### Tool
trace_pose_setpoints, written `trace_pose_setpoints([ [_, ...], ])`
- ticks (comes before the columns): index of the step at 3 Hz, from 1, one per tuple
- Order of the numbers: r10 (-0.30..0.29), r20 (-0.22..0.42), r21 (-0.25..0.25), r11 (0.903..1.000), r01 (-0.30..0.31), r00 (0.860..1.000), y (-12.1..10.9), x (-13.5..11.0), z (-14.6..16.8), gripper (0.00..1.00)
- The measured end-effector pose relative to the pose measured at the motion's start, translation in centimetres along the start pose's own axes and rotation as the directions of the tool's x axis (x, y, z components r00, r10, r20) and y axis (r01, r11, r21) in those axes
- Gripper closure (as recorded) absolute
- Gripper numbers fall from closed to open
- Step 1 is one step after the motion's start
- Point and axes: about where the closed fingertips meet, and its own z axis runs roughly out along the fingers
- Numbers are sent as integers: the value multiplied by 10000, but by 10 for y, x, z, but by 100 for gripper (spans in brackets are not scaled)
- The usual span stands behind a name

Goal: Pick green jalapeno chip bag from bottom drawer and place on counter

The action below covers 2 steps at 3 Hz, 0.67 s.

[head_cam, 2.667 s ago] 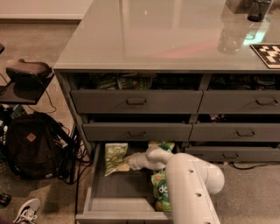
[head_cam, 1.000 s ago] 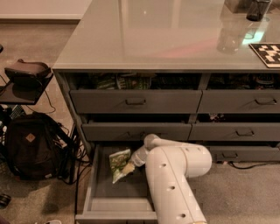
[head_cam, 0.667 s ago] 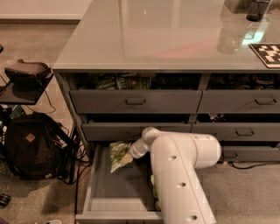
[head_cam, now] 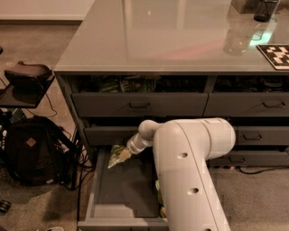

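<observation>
While pinched by its right edge rather than lying flat, hangs tilted with the lower left corner drooping: green jalapeno chip bag [head_cam: 114, 158], raised a little over the far left corner of the bottom drawer [head_cam: 118, 194]. Held there by the gripper [head_cam: 125, 154], closed on the bag's edge, just below the front of the middle drawer [head_cam: 108, 134]. Reached from the right by the white arm [head_cam: 189, 171], bent down across the drawer's right half and hiding much of that side. Pulled well out toward the near side, most likely to give room for a reach from above. Holds otherwise a bare dark floor on the left and, on the right against the arm, a few brighter green packets [head_cam: 159, 199], mostly hidden. Above, top left drawer [head_cam: 135, 104] ajar, with more green packets showing in the gap. Capped by the counter [head_cam: 162, 36], glossy grey, carrying at its far right a clear glass [head_cam: 236, 41], a dark cup [head_cam: 265, 10] and a checkered marker [head_cam: 276, 55]. Probably best set down on the slab's left stretch, well apart from those. Left of the unit, on the carpet, a dark backpack [head_cam: 30, 151], clear of the drawer.
</observation>
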Motion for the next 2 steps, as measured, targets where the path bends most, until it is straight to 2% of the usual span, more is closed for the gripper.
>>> trace_pose_setpoints([
  [1, -9, -1, -6, 10000, 9, 10000, 0, 0, 0, 100],
  [2, 179, 98, -609, 9980, -173, 9998, 24, 17, 2, 100],
])
